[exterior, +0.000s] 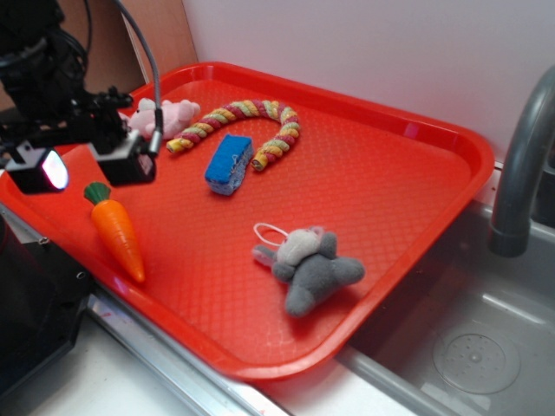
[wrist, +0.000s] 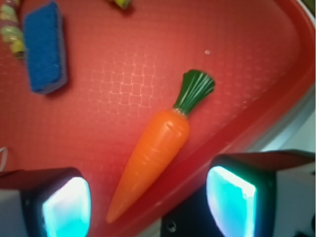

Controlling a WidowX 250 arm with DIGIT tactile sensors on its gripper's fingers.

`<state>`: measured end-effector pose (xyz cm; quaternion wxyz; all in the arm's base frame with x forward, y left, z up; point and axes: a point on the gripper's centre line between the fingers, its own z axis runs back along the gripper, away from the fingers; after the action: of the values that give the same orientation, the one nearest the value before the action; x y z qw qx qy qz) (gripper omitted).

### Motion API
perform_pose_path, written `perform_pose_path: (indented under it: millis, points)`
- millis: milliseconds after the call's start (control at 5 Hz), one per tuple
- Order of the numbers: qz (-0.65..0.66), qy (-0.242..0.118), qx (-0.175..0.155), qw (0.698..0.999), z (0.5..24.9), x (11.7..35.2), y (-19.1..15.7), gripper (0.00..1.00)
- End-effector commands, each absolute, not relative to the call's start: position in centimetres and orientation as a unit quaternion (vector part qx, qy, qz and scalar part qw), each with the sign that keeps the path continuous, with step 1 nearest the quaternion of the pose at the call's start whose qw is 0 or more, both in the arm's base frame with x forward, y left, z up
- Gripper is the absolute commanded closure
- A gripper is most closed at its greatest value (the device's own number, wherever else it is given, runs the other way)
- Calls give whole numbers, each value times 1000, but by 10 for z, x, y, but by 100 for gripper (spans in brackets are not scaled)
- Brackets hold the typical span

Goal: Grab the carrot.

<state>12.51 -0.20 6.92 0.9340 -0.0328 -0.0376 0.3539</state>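
The carrot [exterior: 118,230] is an orange plastic cone with a dark green top, lying on the red tray [exterior: 373,165] near its front left edge. In the wrist view the carrot [wrist: 158,148] lies diagonally, green top up right, tip down left. My gripper [exterior: 89,170] hangs above the carrot's tip end, apart from it. Its jaws are wide open and empty. In the wrist view my gripper [wrist: 148,205] has one finger on each side of the carrot's tip, high above it.
A blue sponge [exterior: 229,163], a twisted multicoloured rope [exterior: 251,121], a pink plush [exterior: 165,115] and a grey plush [exterior: 310,267] lie on the tray. A sink with a grey tap [exterior: 520,165] is at the right. The tray rim [wrist: 256,133] runs close beside the carrot.
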Motion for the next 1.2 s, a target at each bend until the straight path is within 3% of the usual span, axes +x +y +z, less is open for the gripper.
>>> perform_pose_path:
  millis: [0, 200, 400, 800, 1000]
  points:
    - [354, -31, -30, 934, 26, 130, 1, 0]
    - [356, -24, -25, 934, 19, 132, 0, 0]
    - [365, -26, -27, 930, 22, 130, -4, 100]
    - [350, -30, -23, 936, 27, 131, -5, 100]
    - [269, -51, -19, 962, 54, 140, -3, 100]
